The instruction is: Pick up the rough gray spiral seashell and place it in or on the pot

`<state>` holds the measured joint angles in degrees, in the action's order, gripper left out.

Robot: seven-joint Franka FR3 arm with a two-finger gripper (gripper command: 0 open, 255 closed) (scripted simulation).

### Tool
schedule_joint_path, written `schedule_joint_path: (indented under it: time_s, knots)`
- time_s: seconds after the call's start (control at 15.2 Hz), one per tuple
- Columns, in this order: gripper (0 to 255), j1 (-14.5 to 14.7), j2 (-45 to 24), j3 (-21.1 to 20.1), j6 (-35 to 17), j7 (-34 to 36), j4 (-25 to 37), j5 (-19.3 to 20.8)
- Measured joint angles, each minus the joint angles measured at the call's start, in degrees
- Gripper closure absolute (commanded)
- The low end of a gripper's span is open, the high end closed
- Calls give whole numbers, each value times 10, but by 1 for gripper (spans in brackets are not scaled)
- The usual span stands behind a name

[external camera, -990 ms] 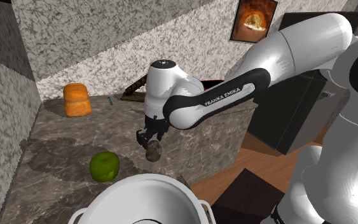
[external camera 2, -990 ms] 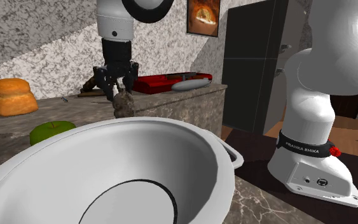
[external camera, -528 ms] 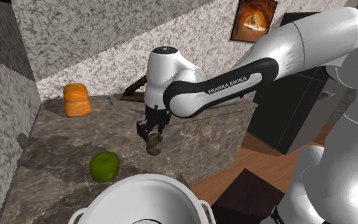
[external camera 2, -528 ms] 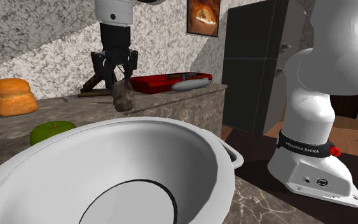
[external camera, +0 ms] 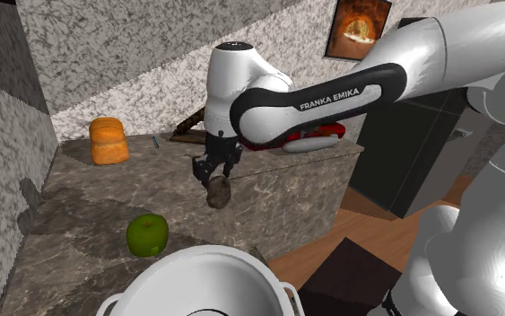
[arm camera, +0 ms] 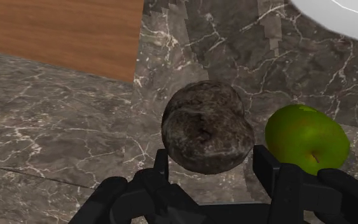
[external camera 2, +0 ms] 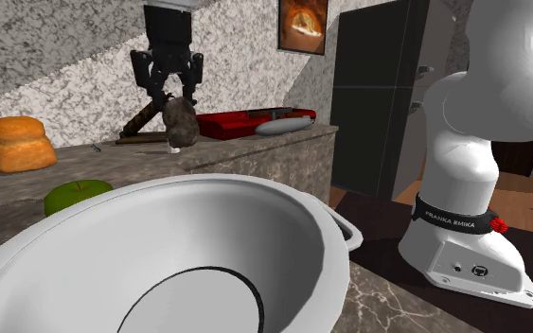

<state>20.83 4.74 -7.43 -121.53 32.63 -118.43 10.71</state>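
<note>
We have the rough, mottled grey-brown spiral seashell (arm camera: 207,127) clasped between the two fingers of the all-black gripper (arm camera: 212,168). It hangs in the air, clear of the dark marbled counter (external camera: 89,193) and short of the big white pot (external camera: 207,260). The fingers pinch its upper flanks, so most of the shell hangs below the tips. We judge it rigid, light and gritty enough to hold, though its lumpy roundness could let it pivot, and a drop might chip it.
</note>
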Motion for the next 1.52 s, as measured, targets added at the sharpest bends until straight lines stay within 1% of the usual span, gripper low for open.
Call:
schedule_joint_path:
  time_s: [0.33, 0.66, 0.86, 0.99, 1.19, 1.32, 1.52]
  knots:
    - [255, 22, 34, -27, 14, 45, -28, -4]
    - [255, 53, 67, -67, 31, 109, -54, -12]
    - [255, 70, 88, -89, 51, 142, -60, -20]
    - [255, 83, 99, -107, 53, 169, -73, -25]
    - [255, 100, 101, -133, 72, 207, -62, -31]
    - [255, 112, 113, -149, 76, 231, -73, -38]
    - [255, 127, 105, -178, 93, 270, -55, -41]
